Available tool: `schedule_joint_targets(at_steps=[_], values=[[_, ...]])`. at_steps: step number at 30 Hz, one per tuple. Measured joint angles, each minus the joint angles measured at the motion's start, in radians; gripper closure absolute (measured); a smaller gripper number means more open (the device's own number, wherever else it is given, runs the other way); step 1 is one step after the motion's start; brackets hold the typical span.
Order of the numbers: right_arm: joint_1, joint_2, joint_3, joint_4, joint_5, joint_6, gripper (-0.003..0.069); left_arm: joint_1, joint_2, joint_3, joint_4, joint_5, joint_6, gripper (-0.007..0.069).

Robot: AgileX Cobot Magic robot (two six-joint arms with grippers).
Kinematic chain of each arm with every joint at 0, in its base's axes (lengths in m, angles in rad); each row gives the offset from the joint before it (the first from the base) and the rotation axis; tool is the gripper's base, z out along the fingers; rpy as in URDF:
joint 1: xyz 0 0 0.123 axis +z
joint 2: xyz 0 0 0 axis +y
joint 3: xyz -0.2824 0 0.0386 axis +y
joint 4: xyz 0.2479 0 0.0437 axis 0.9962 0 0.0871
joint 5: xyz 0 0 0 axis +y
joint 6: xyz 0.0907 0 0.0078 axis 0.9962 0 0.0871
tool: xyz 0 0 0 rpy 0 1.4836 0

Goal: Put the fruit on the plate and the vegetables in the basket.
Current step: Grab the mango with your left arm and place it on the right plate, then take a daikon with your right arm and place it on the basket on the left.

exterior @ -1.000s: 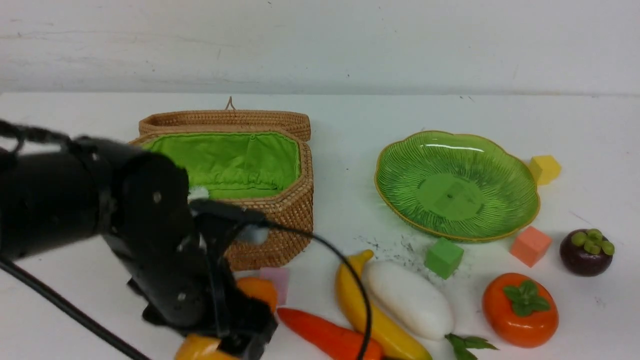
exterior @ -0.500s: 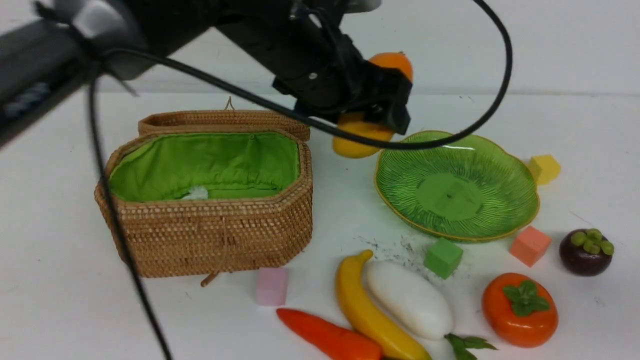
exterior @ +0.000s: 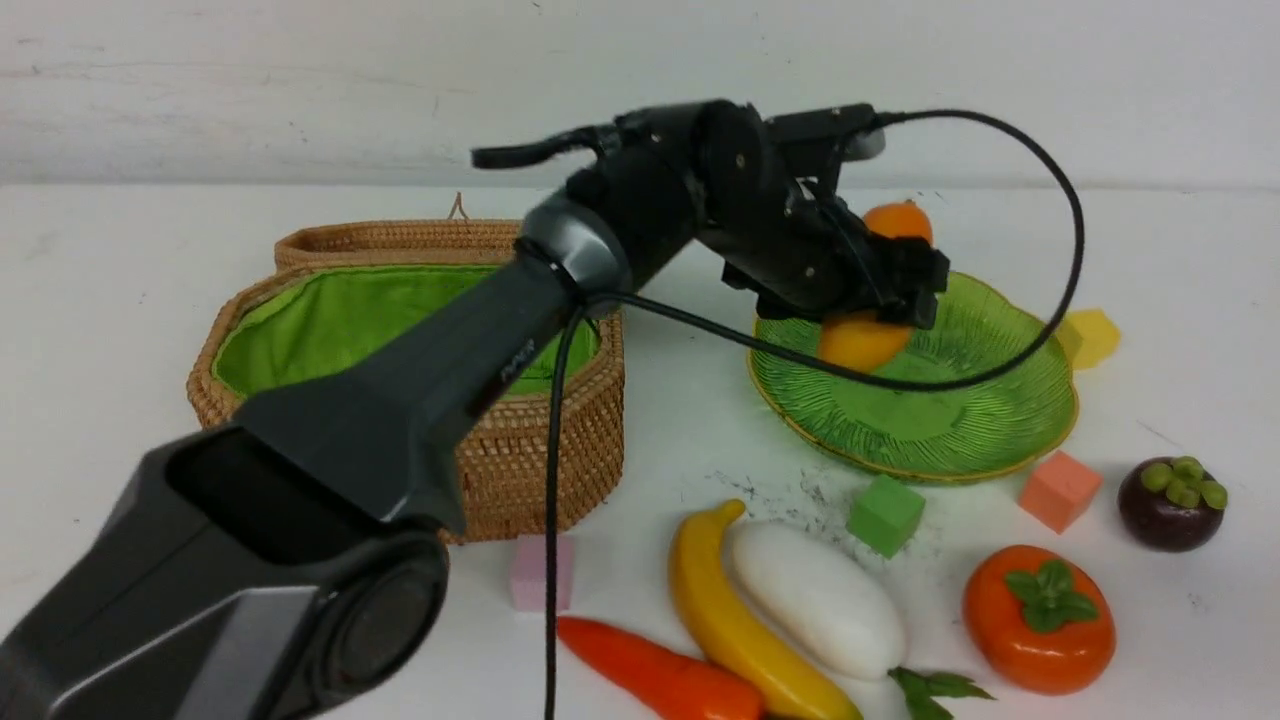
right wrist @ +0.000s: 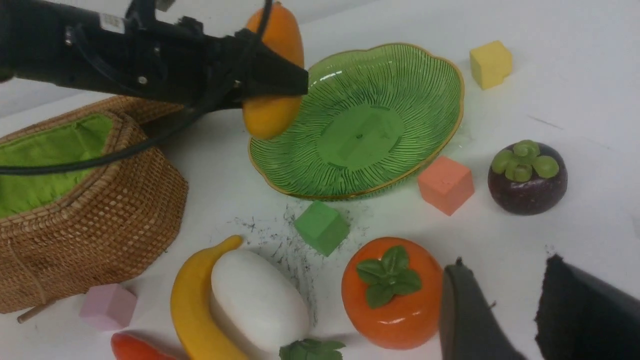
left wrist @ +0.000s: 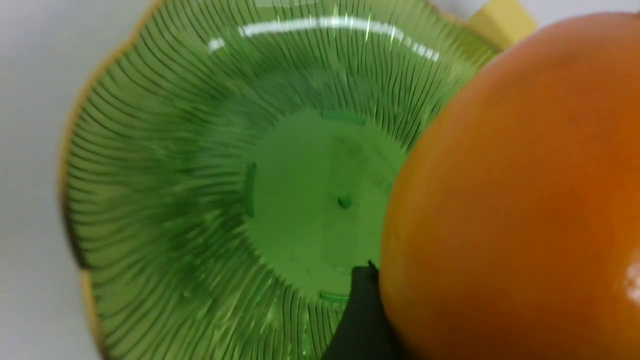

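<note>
Reaching forward over plate (exterior: 1000,425), left gripper (exterior: 895,285) clamped on mango (exterior: 860,342), right gripper (right wrist: 505,272) jaws apart

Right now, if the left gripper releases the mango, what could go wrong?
1. The mango hangs in the left gripper near the rim of the plate, not its centre. Released here, it might strike the sloped edge and roll off.
2. The arm's cable loops over the plate and could catch it.
</note>
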Motion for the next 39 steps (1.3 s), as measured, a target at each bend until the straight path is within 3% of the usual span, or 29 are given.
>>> schedule_joint_targets(at_steps=[8,14,18,23,27,28,30,31,33,35,39], values=[[0.000,0.000,0.000,0.000,0.004,0.000,0.0414,-0.022,0.010,-0.005,0.048,0.009,-0.014,-0.0048],[0.000,0.000,0.000,0.000,0.004,0.000,0.0414,-0.022,-0.041,-0.008,0.150,0.106,-0.044,-0.0044],[0.000,0.000,0.000,0.005,0.004,-0.008,0.0414,-0.017,-0.159,-0.008,0.203,0.252,-0.032,0.0004],[0.000,0.035,-0.036,0.066,0.038,-0.118,0.0414,0.005,-0.405,-0.009,0.309,0.414,-0.026,0.0158],[0.000,0.142,-0.114,0.191,0.085,-0.237,0.0414,0.022,-0.624,0.036,0.388,0.419,-0.053,0.0330],[0.000,0.142,-0.119,0.198,0.088,-0.237,0.0414,0.023,-0.624,0.041,0.388,0.419,-0.053,0.0340],[0.000,0.245,-0.178,0.276,0.126,-0.324,0.0414,0.023,-0.763,0.127,0.417,0.419,-0.057,0.0460],[0.000,0.261,-0.193,0.292,0.135,-0.337,0.0414,0.023,-0.799,0.147,0.418,0.419,-0.057,0.0479],[0.000,0.364,-0.253,0.352,0.164,-0.418,0.0412,0.023,-0.976,0.328,0.429,0.419,-0.058,0.0601],[0.000,0.418,-0.278,0.386,0.177,-0.465,0.0407,0.022,-1.058,0.426,0.438,0.419,-0.058,0.0630],[0.031,0.596,-0.376,0.506,0.237,-0.646,0.0342,0.022,-1.384,0.847,0.449,0.419,-0.093,0.0638]])
